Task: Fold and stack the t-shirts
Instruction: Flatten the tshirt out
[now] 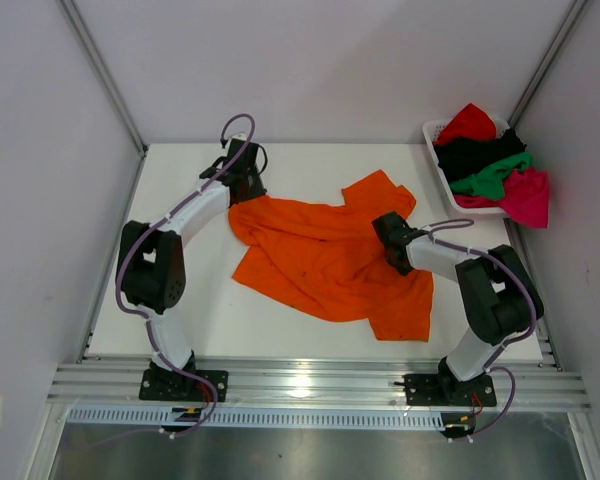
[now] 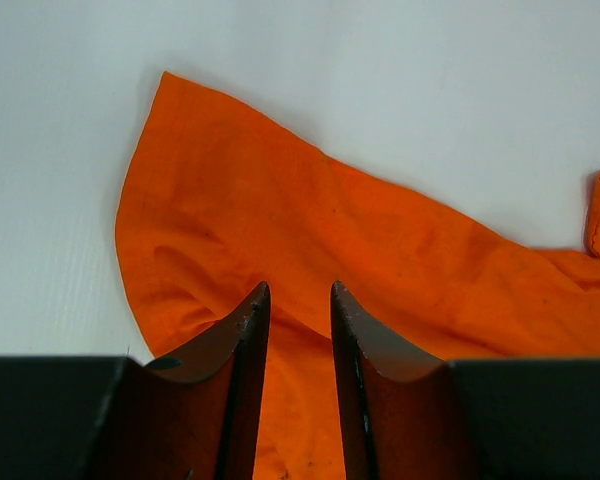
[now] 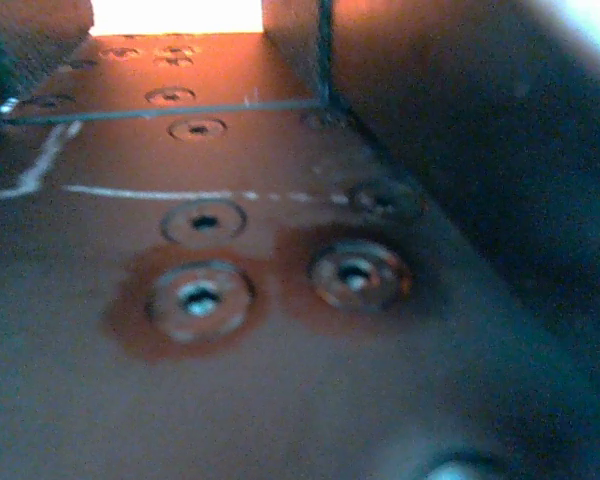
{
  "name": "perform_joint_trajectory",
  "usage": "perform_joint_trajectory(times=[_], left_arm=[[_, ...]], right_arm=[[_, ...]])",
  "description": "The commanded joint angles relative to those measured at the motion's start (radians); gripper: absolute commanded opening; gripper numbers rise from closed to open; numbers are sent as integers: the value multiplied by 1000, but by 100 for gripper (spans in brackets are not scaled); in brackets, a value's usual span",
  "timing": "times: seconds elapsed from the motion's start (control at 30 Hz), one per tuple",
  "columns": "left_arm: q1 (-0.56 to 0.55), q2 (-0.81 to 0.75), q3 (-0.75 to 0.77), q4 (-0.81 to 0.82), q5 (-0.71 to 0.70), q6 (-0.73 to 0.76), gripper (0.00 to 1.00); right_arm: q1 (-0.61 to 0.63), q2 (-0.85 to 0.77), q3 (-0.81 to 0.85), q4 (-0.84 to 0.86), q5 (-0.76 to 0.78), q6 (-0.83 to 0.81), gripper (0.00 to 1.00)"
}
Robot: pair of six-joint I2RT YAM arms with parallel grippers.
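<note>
On the table (image 1: 310,165) the orange shirt (image 1: 320,255) lies crumpled, unfolded; other shirts (image 1: 490,165) wait in the basket (image 1: 432,130). Left hand (image 2: 295,290) slightly parted at its corner; right hand (image 1: 391,236), I cannot tell.

The left arm (image 1: 195,212) rose from its base with the elbow bent out to the left and the forearm angled in toward the middle. The left gripper (image 1: 242,178) tipped downward at the far end of the stretch. From the wrist camera, its two fingers (image 2: 242,335) stood a narrow gap apart (tips curved, nearly parallel). The right arm (image 1: 492,295) was doubled over, with the elbow high at the right and the forearm running left to the right gripper (image 1: 393,240), which was held low. That wrist's view was too close and blurred to show how the jaws stood.
</note>
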Motion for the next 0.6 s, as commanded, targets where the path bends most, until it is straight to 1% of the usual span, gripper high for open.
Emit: perform_joint_trajectory(times=[0.0, 0.17, 0.23, 0.4, 0.57], left_arm=[[-7, -8, 11, -4, -26, 19, 34], [-8, -22, 15, -7, -24, 22, 34], [-7, -31, 15, -9, -21, 22, 34], [-7, -45, 25, -27, -18, 17, 35], [-7, -59, 26, -33, -16, 15, 35]], right_arm=[[-12, -20, -8, -23, -32, 32, 39], [-28, -34, -31, -51, -89, 69, 40], [-37, -37, -31, -87, -107, 104, 45], [-68, -48, -28, -144, -159, 142, 54], [-118, -51, -34, -215, -208, 182, 56]])
